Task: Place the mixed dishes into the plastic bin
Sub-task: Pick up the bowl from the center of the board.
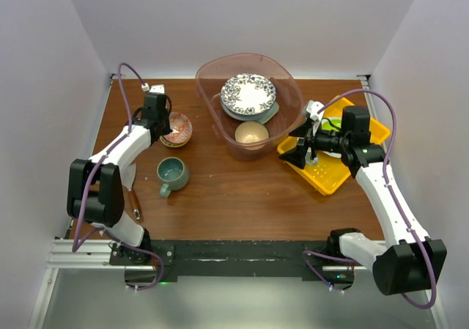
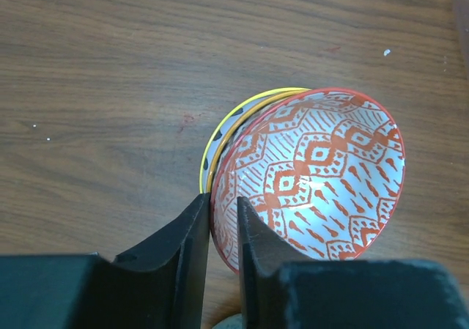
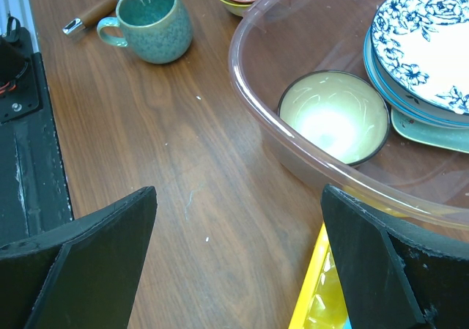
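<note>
A red patterned bowl (image 1: 178, 130) (image 2: 322, 175) sits nested in a yellow-rimmed bowl (image 2: 220, 135) at the table's left. My left gripper (image 1: 165, 122) (image 2: 223, 201) is closing on the red bowl's rim, one finger outside and one inside. The teal mug (image 1: 173, 174) (image 3: 150, 23) stands nearer the front. The plastic bin (image 1: 212, 124) (image 3: 293, 124) holds a blue floral plate (image 1: 248, 92) (image 3: 425, 43) stacked on other plates, a mint tray (image 1: 272, 111) (image 3: 432, 135) and a tan bowl (image 1: 251, 132) (image 3: 333, 116). My right gripper (image 1: 297, 153) (image 3: 238, 190) hangs open and empty beside the bin's right front.
A yellow perforated tray (image 1: 330, 175) (image 3: 322, 300) lies under and right of my right gripper, touching the bin. A wooden-handled utensil (image 1: 135, 204) (image 3: 91, 14) lies at the left near the mug. White walls close in the table on three sides.
</note>
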Robot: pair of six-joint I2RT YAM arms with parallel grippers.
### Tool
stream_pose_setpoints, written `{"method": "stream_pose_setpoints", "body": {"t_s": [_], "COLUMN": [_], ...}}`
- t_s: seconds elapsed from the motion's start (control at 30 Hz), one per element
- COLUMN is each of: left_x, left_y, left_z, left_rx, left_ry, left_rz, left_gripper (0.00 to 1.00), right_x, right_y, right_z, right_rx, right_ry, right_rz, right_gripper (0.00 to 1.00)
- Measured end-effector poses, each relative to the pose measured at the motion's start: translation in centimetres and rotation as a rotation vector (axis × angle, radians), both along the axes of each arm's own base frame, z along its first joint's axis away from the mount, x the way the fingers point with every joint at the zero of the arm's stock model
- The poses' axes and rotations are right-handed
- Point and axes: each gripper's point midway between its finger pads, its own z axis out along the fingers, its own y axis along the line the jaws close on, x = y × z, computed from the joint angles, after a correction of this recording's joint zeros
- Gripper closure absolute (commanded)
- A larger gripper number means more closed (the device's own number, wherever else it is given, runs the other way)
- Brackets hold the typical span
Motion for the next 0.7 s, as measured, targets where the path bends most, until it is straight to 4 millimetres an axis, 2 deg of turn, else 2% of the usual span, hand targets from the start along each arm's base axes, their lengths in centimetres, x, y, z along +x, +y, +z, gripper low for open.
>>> {"method": "stream_pose_setpoints", "body": {"t_s": [0.17,0.43,0.53,0.7], "left_x": [0.0,-0.1,-0.4,-0.8], "left_y": [0.3,0.1,-0.1,-0.3], "left_z": [0.0,0.6,1.8,5.2], "left_rx": [0.014,0.006,-0.008,-0.032], "left_ry": [0.007,-0.003,-0.024,-0.108], "left_rz": [0.007,0.002,-0.008,-0.02], "left_gripper": [0.99,1.0,1.0,1.0], "right_x": [0.0,0.0,0.0,0.0], "right_y": [0.0,0.0,0.0,0.0], "right_z": [0.0,0.0,0.0,0.0], "right_rx": [0.0,0.0,0.0,0.0], "right_ry": [0.0,0.0,0.0,-0.001], "right_rz": [0.0,0.0,0.0,0.0], "right_gripper": [0.02,0.02,0.02,0.02]}}
